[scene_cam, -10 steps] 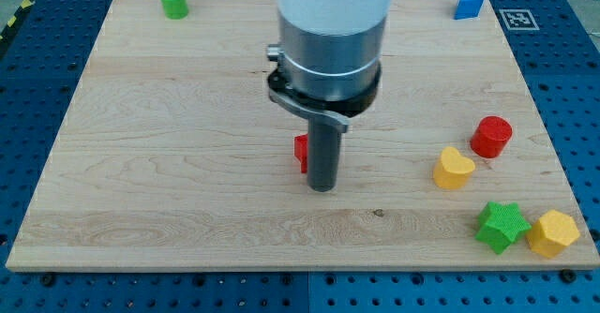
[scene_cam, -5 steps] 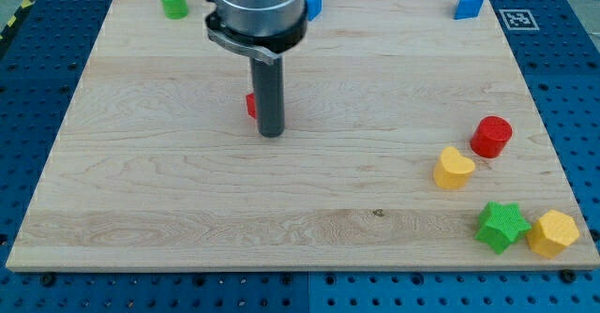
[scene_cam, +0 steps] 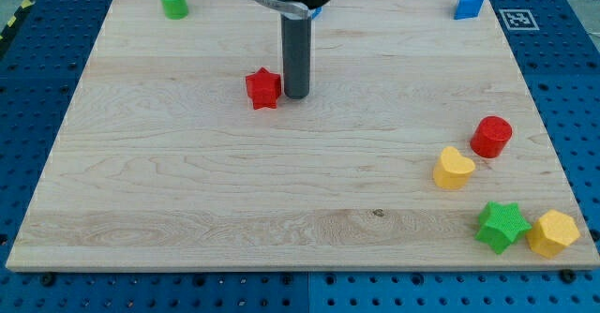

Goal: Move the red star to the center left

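So we've got the wooden board (scene_cam: 187, 210) taking up most of the view, sitting on a blue pegboard bench (scene_cam: 581, 97); our arm comes down from the view's top as a dark rod, and my tip (scene_cam: 296, 96) rests on the board just to the view's right of the red star (scene_cam: 263, 89), pretty much touching it or a hair off, hard to call; there are no fingers on this rig, just the bare rod, so nothing is held. The red star sits a bit left of the middle and toward the view's top half of the board. Over on the view's right: red cylinder (scene_cam: 491, 136), yellow heart-ish block (scene_cam: 454, 168) just below-left of it; green star (scene_cam: 500, 225) and yellow hexagon-like block (scene_cam: 553, 233) side by side near the bottom-right corner. Green cylinder (scene_cam: 172, 1) top left; blue block (scene_cam: 468, 3) top right; another blue block (scene_cam: 317, 11) peeks out behind the rod.
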